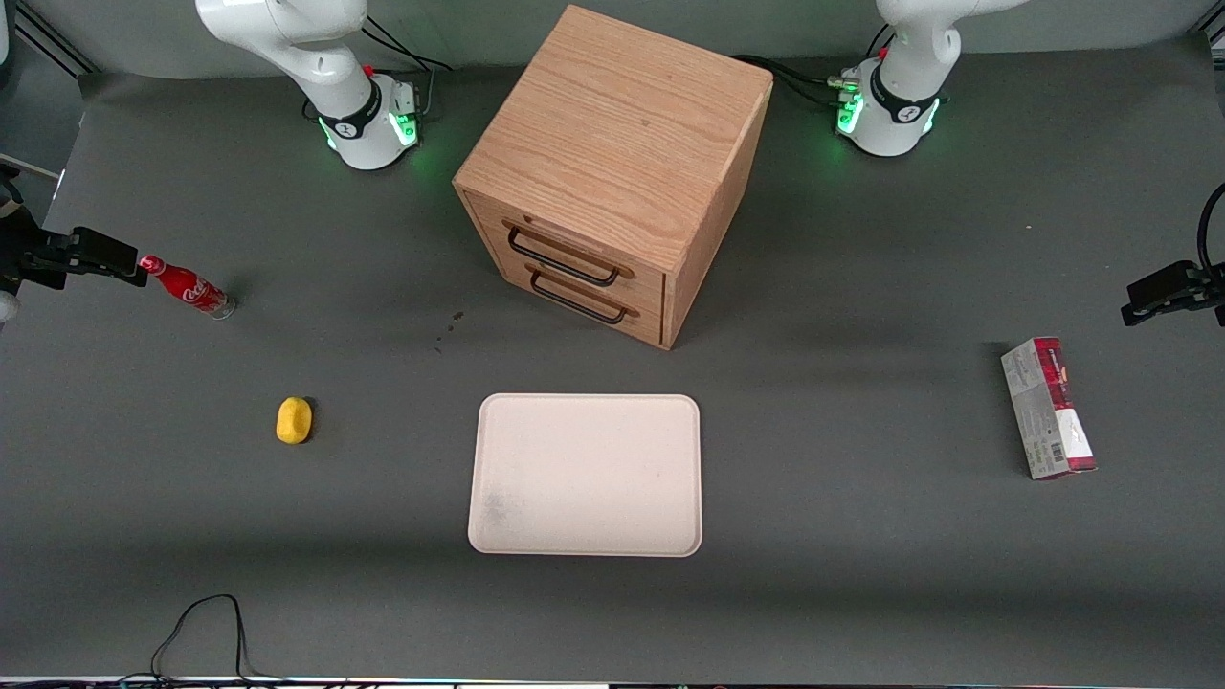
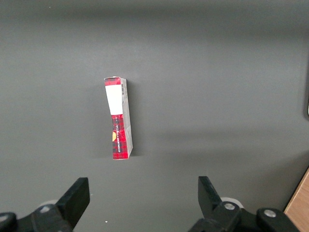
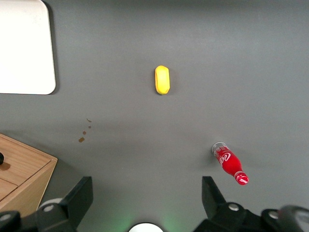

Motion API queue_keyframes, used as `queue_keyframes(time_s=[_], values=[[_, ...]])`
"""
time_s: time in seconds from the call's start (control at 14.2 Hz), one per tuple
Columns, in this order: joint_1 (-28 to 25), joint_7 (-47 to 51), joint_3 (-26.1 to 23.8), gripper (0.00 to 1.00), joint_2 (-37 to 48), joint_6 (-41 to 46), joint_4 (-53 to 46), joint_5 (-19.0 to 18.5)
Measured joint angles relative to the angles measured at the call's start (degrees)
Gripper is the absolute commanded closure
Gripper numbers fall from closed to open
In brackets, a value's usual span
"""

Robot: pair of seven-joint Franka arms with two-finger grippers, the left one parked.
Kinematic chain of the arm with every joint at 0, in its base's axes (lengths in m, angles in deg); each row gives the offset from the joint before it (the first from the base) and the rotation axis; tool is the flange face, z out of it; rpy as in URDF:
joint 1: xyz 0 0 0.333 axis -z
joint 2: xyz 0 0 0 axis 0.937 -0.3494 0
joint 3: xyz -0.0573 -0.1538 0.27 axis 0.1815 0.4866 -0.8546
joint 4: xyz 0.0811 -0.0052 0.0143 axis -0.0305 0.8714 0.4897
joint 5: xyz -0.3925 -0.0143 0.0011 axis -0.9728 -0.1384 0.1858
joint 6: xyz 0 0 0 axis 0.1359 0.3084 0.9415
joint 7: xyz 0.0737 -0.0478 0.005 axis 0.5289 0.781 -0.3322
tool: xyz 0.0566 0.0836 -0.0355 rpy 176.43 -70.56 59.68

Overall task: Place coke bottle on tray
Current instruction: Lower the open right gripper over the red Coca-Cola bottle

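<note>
"Where was the tray?"

"The tray (image 1: 584, 474) sat near the desk's edge closest to the front camera."

"And your gripper?"

"Your gripper (image 3: 147, 188) hung high, jaws wide, holding nothing. The coke bottle (image 1: 189, 287) sat by the desk's edge at the working arm's end, not on the tray. I think you had to go down and grab it first."
</note>
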Motion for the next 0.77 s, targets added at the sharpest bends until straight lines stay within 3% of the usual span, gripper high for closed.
queue_keyframes(time_s=[0.77], values=[[-0.05, 0.00, 0.83, 0.00, 0.06, 0.05, 0.00, 0.00]])
